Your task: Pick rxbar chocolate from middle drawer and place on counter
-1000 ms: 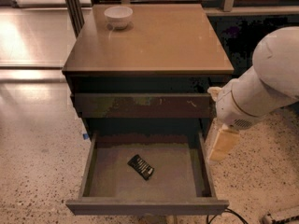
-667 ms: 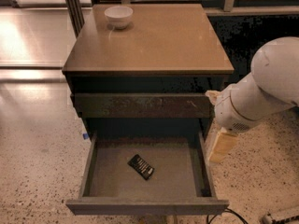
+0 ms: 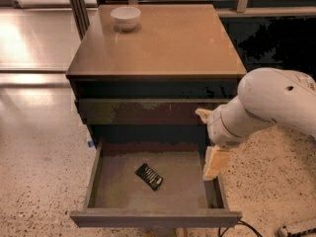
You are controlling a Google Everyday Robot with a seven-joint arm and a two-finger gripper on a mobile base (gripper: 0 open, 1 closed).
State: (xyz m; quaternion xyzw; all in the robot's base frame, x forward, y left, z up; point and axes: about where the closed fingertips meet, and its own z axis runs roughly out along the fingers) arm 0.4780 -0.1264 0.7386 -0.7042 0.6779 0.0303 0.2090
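Note:
The rxbar chocolate [image 3: 149, 176], a small black wrapped bar, lies flat and slanted on the grey bottom of the open middle drawer [image 3: 108, 189]. The drawer is pulled out towards me. My gripper [image 3: 214, 163] hangs from the white arm [image 3: 269, 105] over the drawer's right wall, to the right of the bar and apart from it, with nothing seen in it. The tan-brown counter [image 3: 163, 41] tops the dark cabinet above the drawer.
A white bowl [image 3: 125, 18] stands at the counter's back left corner. The upper drawer front [image 3: 143, 111] with worn patches is closed. Speckled terrazzo floor [image 3: 39, 181] surrounds the cabinet. A cable and a pale object [image 3: 296, 228] lie at the bottom right.
The arm and gripper have shifted slightly left, closer over the drawer's right wall. The bar, the drawer and the bowl have not moved.

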